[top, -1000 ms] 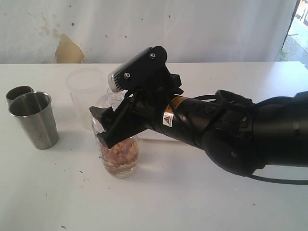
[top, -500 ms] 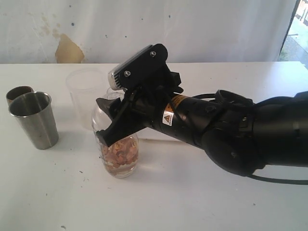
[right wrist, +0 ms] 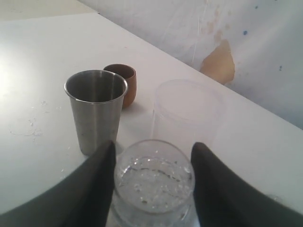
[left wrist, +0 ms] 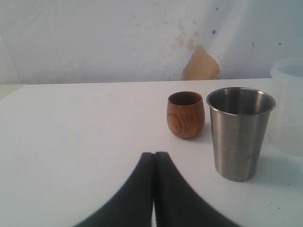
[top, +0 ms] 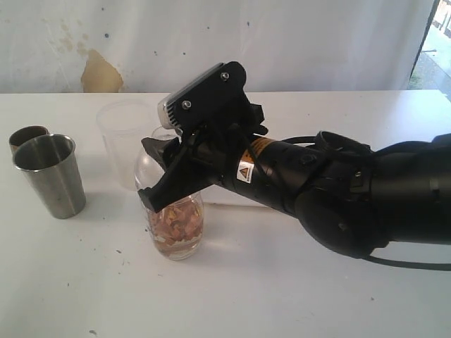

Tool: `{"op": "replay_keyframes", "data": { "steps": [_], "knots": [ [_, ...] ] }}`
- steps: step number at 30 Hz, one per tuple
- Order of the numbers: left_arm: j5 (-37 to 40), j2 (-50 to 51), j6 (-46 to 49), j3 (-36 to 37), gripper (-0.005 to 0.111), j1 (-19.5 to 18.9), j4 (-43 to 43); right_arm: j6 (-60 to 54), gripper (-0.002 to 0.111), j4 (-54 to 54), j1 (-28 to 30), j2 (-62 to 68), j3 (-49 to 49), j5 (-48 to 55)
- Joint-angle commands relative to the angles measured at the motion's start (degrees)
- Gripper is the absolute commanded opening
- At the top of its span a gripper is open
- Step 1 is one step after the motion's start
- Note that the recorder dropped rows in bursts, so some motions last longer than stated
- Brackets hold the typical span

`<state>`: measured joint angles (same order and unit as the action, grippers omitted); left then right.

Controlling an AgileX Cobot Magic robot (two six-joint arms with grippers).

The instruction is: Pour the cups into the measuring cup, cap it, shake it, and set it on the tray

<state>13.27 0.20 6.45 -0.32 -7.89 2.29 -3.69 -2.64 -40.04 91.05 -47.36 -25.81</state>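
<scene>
A clear measuring cup (top: 177, 229) stands on the table, its lower part filled with brownish bits; no marks show from here. My right gripper (top: 145, 174) is closed on the cup, one finger on each side of the cup's top (right wrist: 154, 182). One steel tumbler (top: 51, 176) stands at the left, and I see no second one. A small brown wooden cup (top: 25, 135) sits just behind it. My left gripper (left wrist: 154, 153) is shut on nothing, well above the table before the tumbler (left wrist: 239, 135). A white edge (top: 220, 200) under the right arm may be the tray.
A frosted plastic cup (top: 123, 141) without marks stands right behind the measuring cup. The bulky right arm (top: 338, 204) lies across the table's right half. A white wall (top: 282, 42) closes the table's far side.
The right gripper's fingers have closed round the measuring cup's top and the wrist has risen a little. The cup and tumbler stand where they were.
</scene>
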Motion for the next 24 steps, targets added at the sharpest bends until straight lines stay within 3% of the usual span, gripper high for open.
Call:
{"op": "replay_keyframes", "data": {
  "steps": [1,24],
  "knots": [
    [0.1,-0.2,-0.2,0.3,0.0,0.0,0.0,-0.5,0.0,-0.2,0.1,-0.1,0.1,0.4],
    [0.1,-0.2,-0.2,0.3,0.0,0.0,0.0,-3.8,0.0,-0.2,0.1,-0.1,-4.8,16.8]
  ]
}}
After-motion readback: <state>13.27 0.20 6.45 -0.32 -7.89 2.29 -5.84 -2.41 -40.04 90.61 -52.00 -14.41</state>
